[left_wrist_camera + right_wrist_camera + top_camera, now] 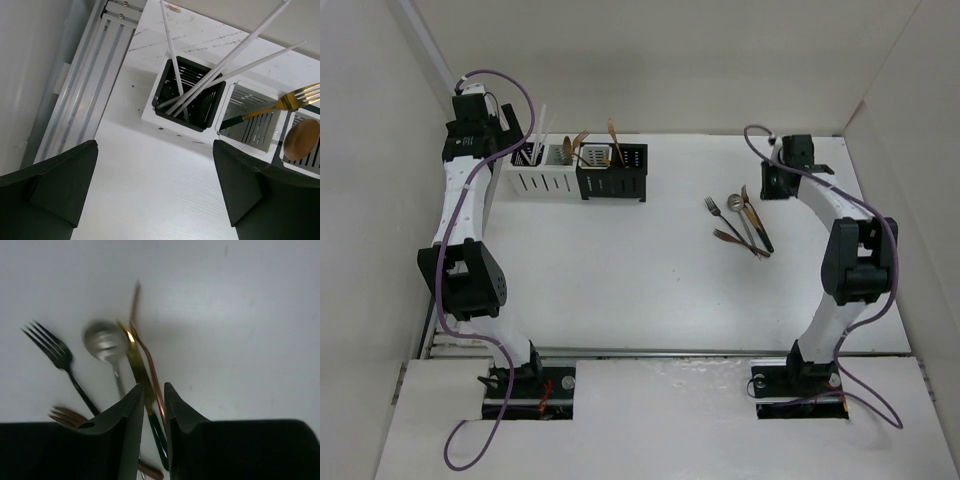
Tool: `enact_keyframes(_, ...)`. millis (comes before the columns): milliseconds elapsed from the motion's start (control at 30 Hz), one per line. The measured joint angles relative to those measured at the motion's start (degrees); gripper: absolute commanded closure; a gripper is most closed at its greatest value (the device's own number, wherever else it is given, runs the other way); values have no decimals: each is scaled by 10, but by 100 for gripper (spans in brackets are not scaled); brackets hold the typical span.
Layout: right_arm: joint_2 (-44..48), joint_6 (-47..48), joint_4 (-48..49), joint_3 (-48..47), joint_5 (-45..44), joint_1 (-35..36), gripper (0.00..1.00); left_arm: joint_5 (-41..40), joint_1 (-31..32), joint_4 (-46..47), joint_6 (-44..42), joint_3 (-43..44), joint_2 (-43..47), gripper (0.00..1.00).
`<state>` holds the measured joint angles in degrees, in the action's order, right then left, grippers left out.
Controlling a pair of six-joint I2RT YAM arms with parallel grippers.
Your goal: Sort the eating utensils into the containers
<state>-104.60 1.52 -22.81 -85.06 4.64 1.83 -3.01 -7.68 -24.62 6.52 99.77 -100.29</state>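
Note:
The containers are a row of slotted caddies, a white pair (pixel 545 181) and a black pair (pixel 612 184), at the table's back left. White chopsticks (pixel 220 65) lean in the end white compartment (pixel 150 111); beside it sit a gold fork (pixel 300 97) and a copper spoon (pixel 301 140). My left gripper (pixel 155 145) hangs open and empty just before that caddy. More eating utensils (pixel 740 225) lie at the right: a dark fork (pixel 52 347), silver spoon (pixel 102 340), gold knife (pixel 135 357) and thin copper stem (pixel 150 365). My right gripper (pixel 154 386) has its jaws close together above the knife and the stem.
An aluminium rail (pixel 85 85) runs along the table's left edge beside the caddies. White walls enclose the table at the back and on both sides. A copper fork (pixel 67 415) lies partly under my right gripper's left finger. Purple cables (pixel 445 290) trail along both arms.

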Motion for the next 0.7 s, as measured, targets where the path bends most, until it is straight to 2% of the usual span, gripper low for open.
enact_keyframes(167, -22, 22, -87, 83, -26, -8, 70, 15, 0, 0, 10, 0, 0, 1)
enact_keyframes(367, -29, 39, -87, 69, -29, -6, 70, 15, 0, 0, 14, 0, 0, 1)
enact_keyframes(700, -95, 50, -81, 34, -25, -6, 71, 8, 0, 0, 13, 0, 0, 1)
